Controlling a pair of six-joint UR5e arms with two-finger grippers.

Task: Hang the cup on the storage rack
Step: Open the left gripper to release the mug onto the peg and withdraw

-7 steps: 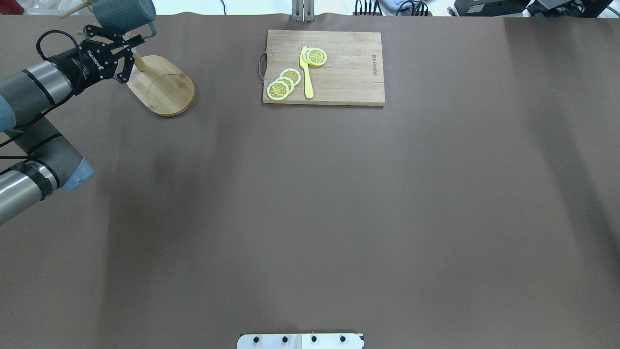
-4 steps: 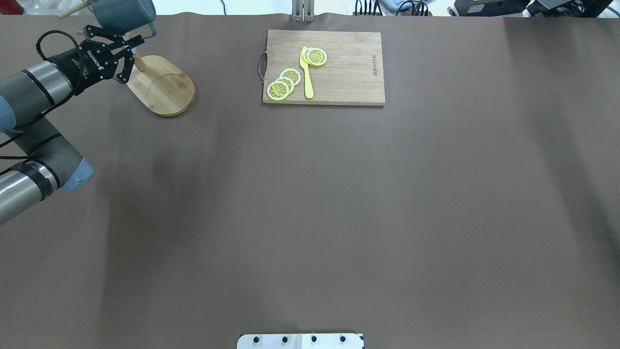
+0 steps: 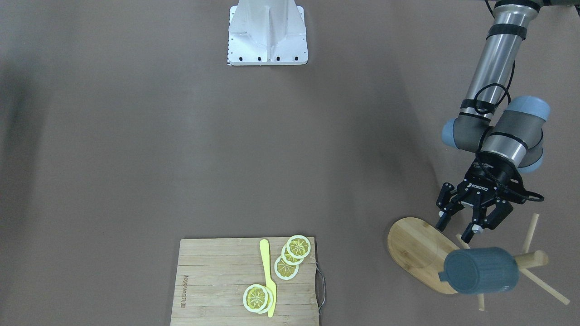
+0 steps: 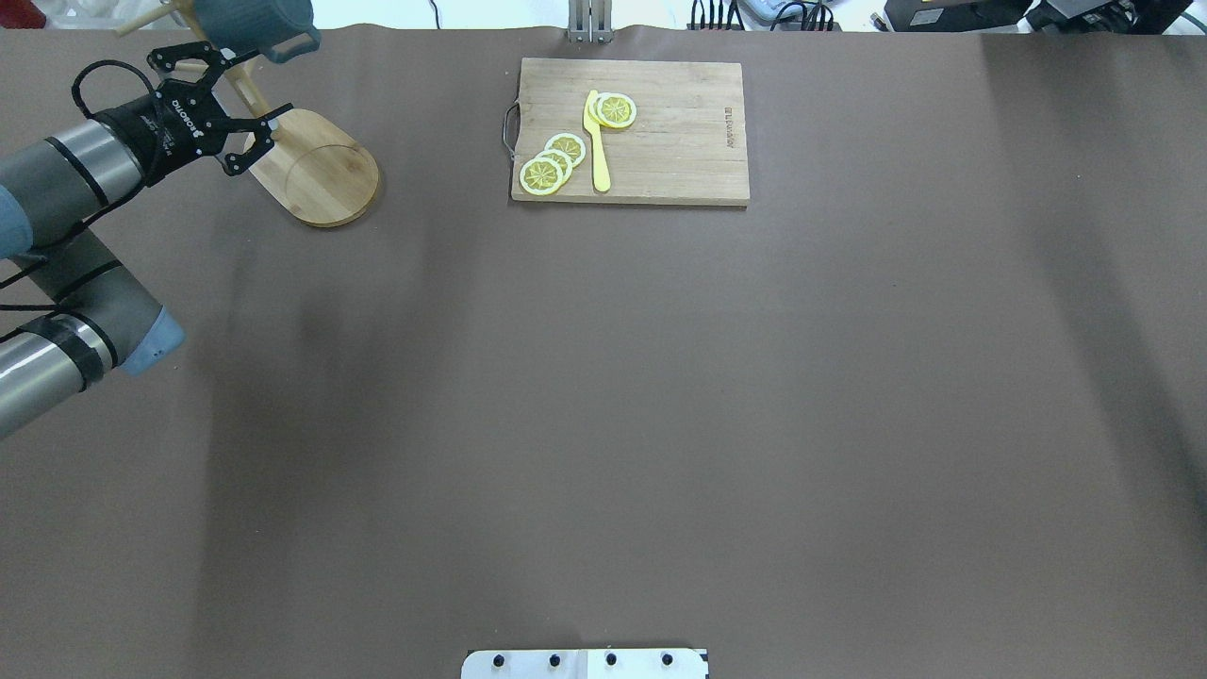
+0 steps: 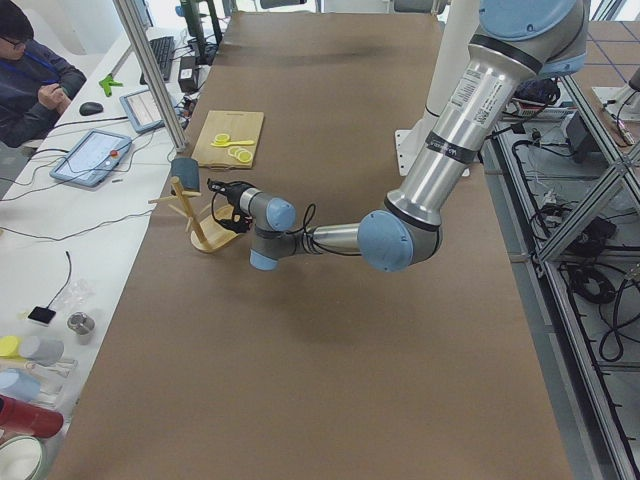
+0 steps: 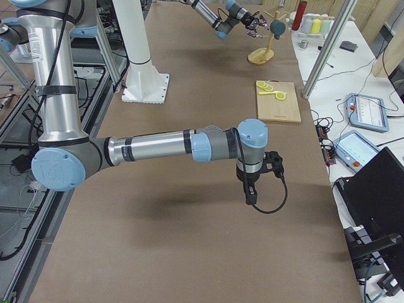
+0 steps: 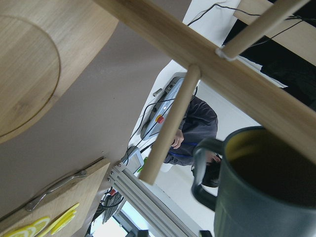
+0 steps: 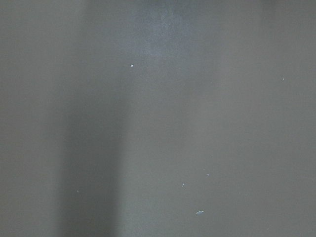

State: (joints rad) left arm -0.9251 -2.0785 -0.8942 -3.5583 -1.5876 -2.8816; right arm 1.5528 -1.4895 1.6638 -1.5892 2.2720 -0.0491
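The dark slate-blue cup hangs high on the bamboo storage rack, beside the top of its post. It also shows in the overhead view and, yellow inside, in the left wrist view. My left gripper is open and empty, just short of the cup and over the rack's oval base. Its jaws stand apart on either side of the post in the overhead view. My right gripper hangs over bare table far from the rack. I cannot tell whether it is open or shut.
A bamboo cutting board with lemon slices and a yellow knife lies at the table's far middle. The white robot base stands at the near edge. An operator sits past the far edge.
My left gripper has opened and let go of the cup. The cup has shifted a little and stays on the rack. The arm has barely moved.
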